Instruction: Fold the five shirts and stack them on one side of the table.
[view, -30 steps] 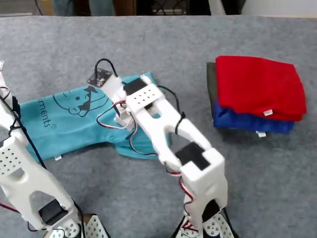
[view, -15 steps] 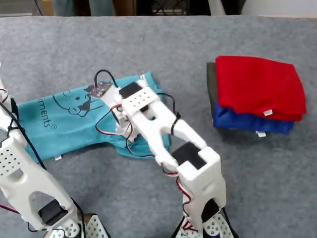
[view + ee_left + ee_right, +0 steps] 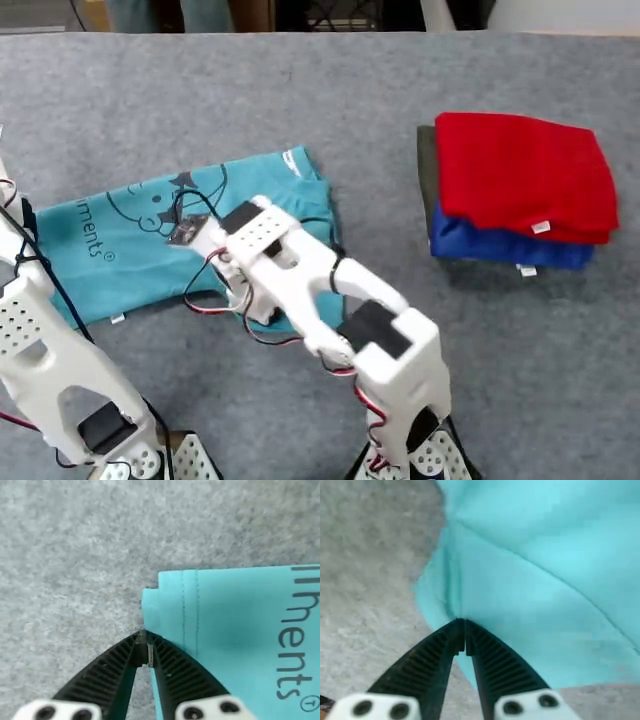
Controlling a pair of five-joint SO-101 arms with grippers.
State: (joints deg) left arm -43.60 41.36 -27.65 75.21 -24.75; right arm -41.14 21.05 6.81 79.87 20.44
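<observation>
A teal shirt (image 3: 130,250) with dark print lies flat on the grey table at the left. My left gripper (image 3: 144,640) is shut on the hem corner of the teal shirt (image 3: 235,625), at its outer left end. My right arm (image 3: 290,270) lies across the shirt's right part. My right gripper (image 3: 465,630) is shut on a fold of the teal shirt (image 3: 535,580) near its front edge, beside bare table. At the right stands a stack of folded shirts with a red shirt (image 3: 525,170) on top, a blue shirt (image 3: 490,245) under it and a dark shirt (image 3: 426,165) at its left edge.
Grey carpet-like cloth covers the table (image 3: 330,90). Open room lies between the teal shirt and the stack. My left arm (image 3: 40,350) stands at the front left. Red and black cables (image 3: 215,300) hang from the right arm over the shirt.
My right arm has swung towards the front across the teal shirt, and the fabric under it has shifted with it. The left arm has kept still.
</observation>
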